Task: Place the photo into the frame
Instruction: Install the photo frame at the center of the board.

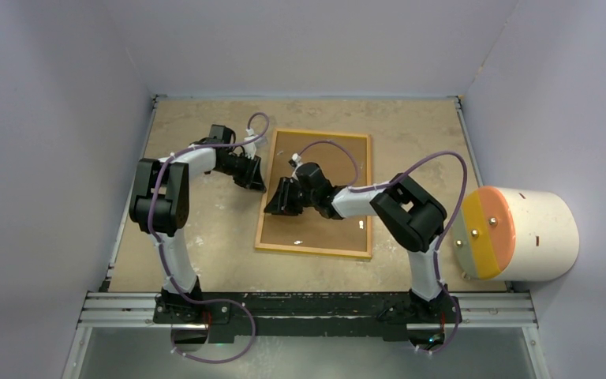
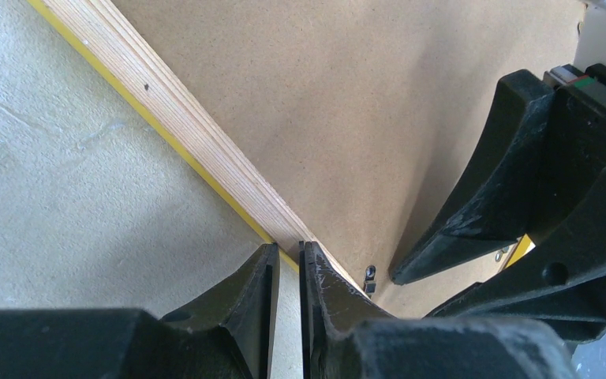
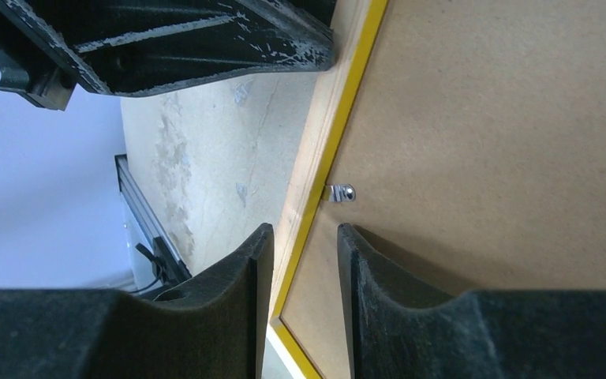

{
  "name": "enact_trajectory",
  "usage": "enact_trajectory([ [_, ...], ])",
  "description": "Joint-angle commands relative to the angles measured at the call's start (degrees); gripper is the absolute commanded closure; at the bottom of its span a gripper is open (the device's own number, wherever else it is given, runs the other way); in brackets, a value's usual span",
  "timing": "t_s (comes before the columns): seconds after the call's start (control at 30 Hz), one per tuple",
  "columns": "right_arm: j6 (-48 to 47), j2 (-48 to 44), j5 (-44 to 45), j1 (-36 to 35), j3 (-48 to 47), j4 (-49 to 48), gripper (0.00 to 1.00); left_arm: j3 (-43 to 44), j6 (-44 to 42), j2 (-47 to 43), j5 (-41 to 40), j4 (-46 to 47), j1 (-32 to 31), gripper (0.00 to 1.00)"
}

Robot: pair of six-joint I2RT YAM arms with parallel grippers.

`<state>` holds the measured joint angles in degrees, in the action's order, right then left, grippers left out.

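As the right gripper [image 3: 305, 233] stands: we see its 2 fingers part open and straddling the left rail of the frame [image 3: 323, 118]. 1 finger is on the bench side and 1 over the backing board [image 3: 505, 158], and we see no firm pinch.
Left gripper [image 2: 288, 254]: its fingers are nearly together, with the tips at the same rail, further along. We cannot tell whether they pinch the wood or merely rest against it.
Frame: it lies back up near the middle of the bench [image 1: 205, 237], with the backing board seated inside it.
Photo: we find it in none of the 3 views. It may lie under the board, but we cannot tell.
Step in hand: we judge it to be steadying or lifting the left rail. We would close squarely on the wood, keep both grippers level, and keep the fingers off the clip [image 3: 341, 192] just beside the right gripper.
Edges: the 2 grippers are near each other on 1 rail, so we would move them together, never towards each other.
Open room: the bench is free left of the frame and towards us, and the white drum [image 1: 529, 233] on the right is well apart.
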<state>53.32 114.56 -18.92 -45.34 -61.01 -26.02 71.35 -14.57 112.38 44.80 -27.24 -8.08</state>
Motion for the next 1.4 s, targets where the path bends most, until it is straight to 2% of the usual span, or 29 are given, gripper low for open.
enact_trajectory([
  [0.0, -0.62, 1.93, 0.76, -0.74, -2.88, 0.32, 0.63, -1.39, -1.33, -1.35, -0.06, -1.68, -0.98, 0.82],
  [0.5, -2.15, 3.61, 5.8, -0.73, -3.81, -0.83, 0.71, -1.19, -1.9, -1.39, -0.49, -2.56, -1.02, 0.83],
  [0.77, -1.73, 4.17, 5.95, -0.79, -3.94, -1.64, 0.77, -1.28, -2.15, -1.63, -0.41, -2.83, -0.98, 0.83],
  [0.93, -1.12, 4.21, 5.62, -0.8, -3.94, -2.52, 0.78, -1.26, -2.36, -1.7, -0.41, -3.01, -1.0, 0.84],
  [1.0, -0.5, 3.33, 3.01, -0.75, -3.65, -2.43, 0.78, -1.1, -2.39, -1.83, -0.56, -3.12, -0.98, 0.84],
  [1.1, 1.06, 0.0, 0.52, 0.29, -2.51, -3.96, 0.74, 0.46, -2.44, -1.69, -0.98, -4.03, -0.78, 0.84],
  [1.27, -0.81, -5.9, -2.48, 5.99, -2.49, -2.39, 0.5, 5.18, 1.17, -0.38, -0.08, -2.98, 1.46, 0.8],
  [1.37, -2.75, -6.85, -2.81, 10.65, -4.34, 0.89, 0.45, 8.47, 5.0, 1.17, 0.76, -0.22, 2.68, 0.78],
])
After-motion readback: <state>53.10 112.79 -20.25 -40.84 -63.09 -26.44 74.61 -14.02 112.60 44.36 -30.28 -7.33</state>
